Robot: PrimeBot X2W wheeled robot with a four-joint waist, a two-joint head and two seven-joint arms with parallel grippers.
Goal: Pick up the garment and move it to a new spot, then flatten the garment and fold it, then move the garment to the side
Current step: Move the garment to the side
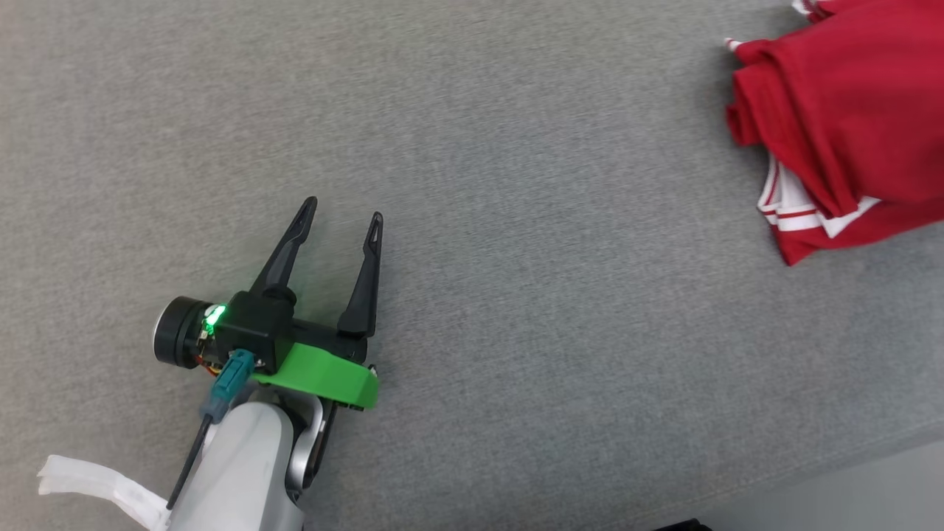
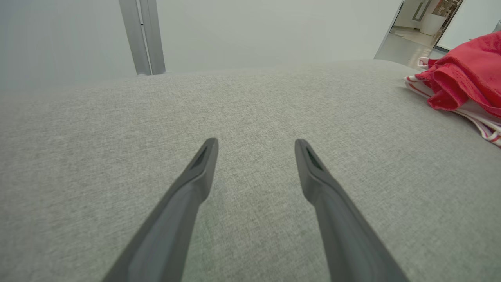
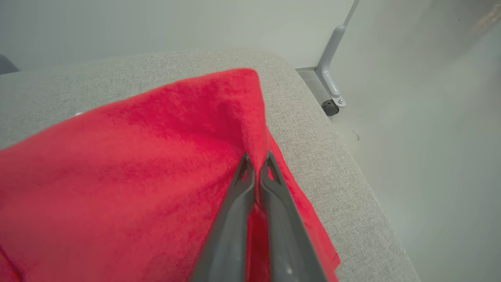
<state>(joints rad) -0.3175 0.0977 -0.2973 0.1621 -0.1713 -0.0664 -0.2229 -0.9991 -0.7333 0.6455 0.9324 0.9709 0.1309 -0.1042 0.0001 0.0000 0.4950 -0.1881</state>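
— While the left hand sits over the grey fabric of the bench, what is it doing?

— Nothing with cloth. Its two dark fingers are spread wide, with bare bench between them. I cannot tell whether the tips touch the surface. A green light glows at the wrist, above a green bracket.

— And the garment?

— It is red with white striped trim, and it lies bunched in folds at the far right of the bench, well apart from the left hand. In the head view the picture's top right corner cuts it off, and the striped edges poke out from under the red layers on its near side.

— Does the right hand have it?

— Yes. In the right wrist view its fingers are pressed together on a ridge of the red cloth (only a sliver of fabric shows between the tips). The cloth spreads away to the left of that view and lies close to the bench's edge and rounded corner.

— Anything beyond that edge?

— Pale floor and a slanted metal leg ending in a small castor. Back in the head view, a white strip lies by the left forearm at the lower left. What it is, I cannot say.
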